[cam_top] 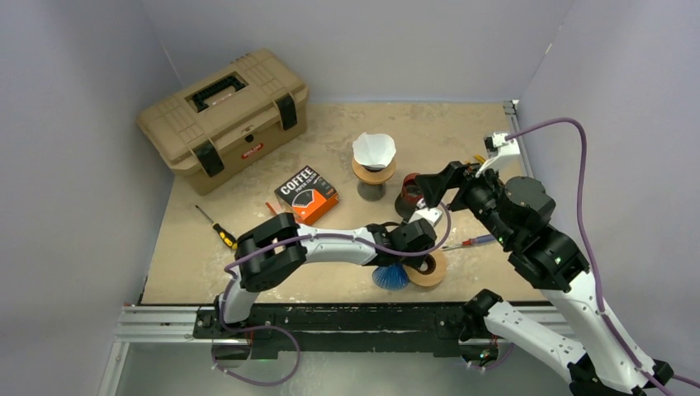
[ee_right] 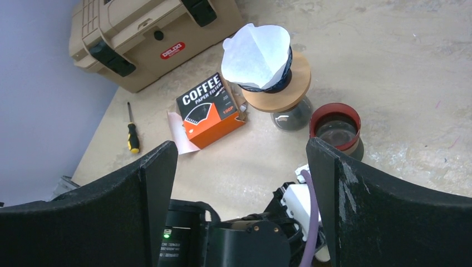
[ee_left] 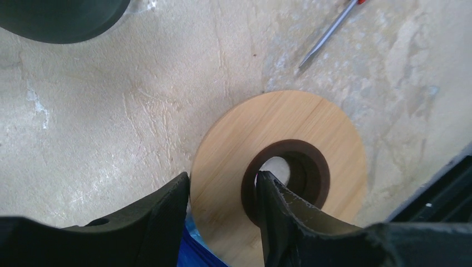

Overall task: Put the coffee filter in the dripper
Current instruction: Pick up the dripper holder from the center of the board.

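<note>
Well, leave the toolbox (cam_top: pixel 223 115) alone, far off from the left gripper (ee_left: pixel 222 176) and outside its wrist view. Let the right gripper (ee_right: pixel 239 142) hang high, spread wide and holding nothing, looking down on the dripper (ee_right: pixel 289 83) well ahead of its fingers and on the coffee filter (ee_right: pixel 253 53) seated open in that cone. Judging by that, no filter to fetch; probably a matter of lifting the wooden ring (ee_left: pixel 311 122) directly under the left gripper. Half closed there, one finger down in the centre hole, the other at the outer edge; cannot tell whether pinching yet. Close gently and squarely across the band, then lift straight up, without dragging the blue object (ee_left: pixel 195 253) tucked back toward the palm. Steer clear of the screwdriver tip (ee_left: pixel 328 36) ahead and to the right.
</note>
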Tool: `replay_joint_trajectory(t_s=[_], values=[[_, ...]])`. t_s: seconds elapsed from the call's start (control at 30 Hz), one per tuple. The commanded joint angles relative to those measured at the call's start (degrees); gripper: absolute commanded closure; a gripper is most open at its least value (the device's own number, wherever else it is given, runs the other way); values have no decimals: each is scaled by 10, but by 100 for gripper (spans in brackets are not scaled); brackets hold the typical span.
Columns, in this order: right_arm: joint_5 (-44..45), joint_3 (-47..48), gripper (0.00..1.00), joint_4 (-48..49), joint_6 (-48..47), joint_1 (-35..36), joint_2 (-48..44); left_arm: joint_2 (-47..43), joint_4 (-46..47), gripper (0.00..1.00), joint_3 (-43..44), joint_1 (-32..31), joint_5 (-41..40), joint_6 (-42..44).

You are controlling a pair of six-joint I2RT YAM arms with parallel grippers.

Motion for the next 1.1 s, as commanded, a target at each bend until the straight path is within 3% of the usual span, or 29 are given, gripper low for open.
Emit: replay_joint_trajectory(t_s=[0.0, 0.4, 0.5, 0.77, 0.93, 1.07], values=[[14, 21, 12, 7, -1, 1, 6, -69, 62, 55, -15, 1, 21, -21], [10, 26, 11, 10, 0, 1, 10, -178, 167, 61, -96, 41, 79, -68], [10, 27, 11, 8, 0, 0, 12, -181, 166, 54, -103, 49, 87, -61], [14, 24, 11, 10, 0, 1, 9, -103, 26, 21, -29, 33, 28, -4], [16, 26, 11, 4, -4, 1, 12, -47, -40, 15, 12, 10, -24, 11], [17, 24, 11, 4, -4, 1, 10, -15, -40, 15, 17, 2, -27, 13]])
